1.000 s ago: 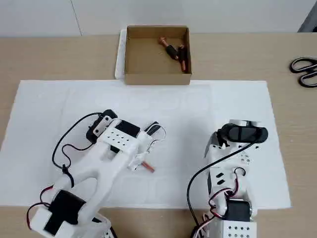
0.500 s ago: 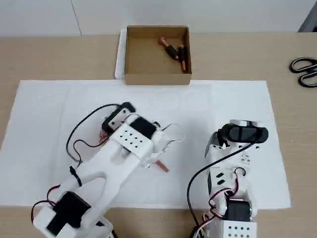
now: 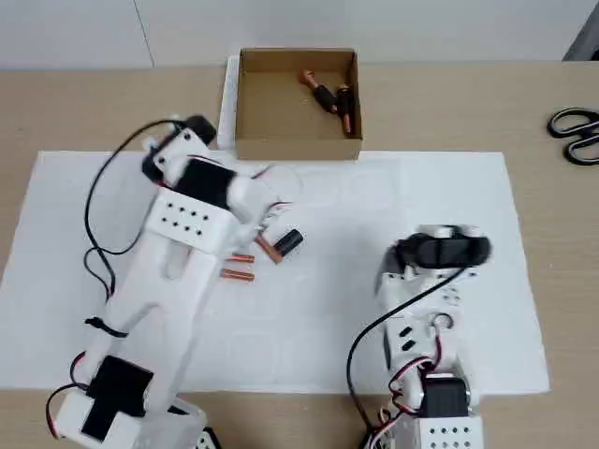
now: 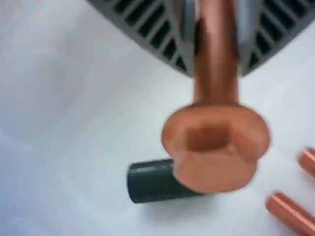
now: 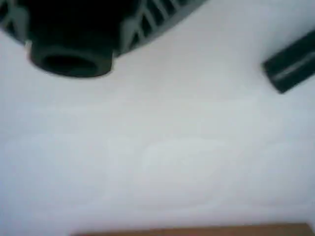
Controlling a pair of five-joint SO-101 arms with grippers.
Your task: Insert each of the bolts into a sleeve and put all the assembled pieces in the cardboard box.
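White paper point(image 3: 449, 187), left end effector point(image 4: 215, 29) clamping copper bolt point(image 4: 215, 142), right end effector point(image 5: 69, 24) gripping black sleeve point(image 5: 71, 61)

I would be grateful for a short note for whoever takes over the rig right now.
Left gripper: fingers shut on a bolt, over the loose sleeve on the paper.
Right gripper: shut on a second sleeve.
Two loose bolts lie beside the left arm.
Done: apparently two assembled pieces in the cardboard box.
Left: sleeve the remaining bolts, box them.
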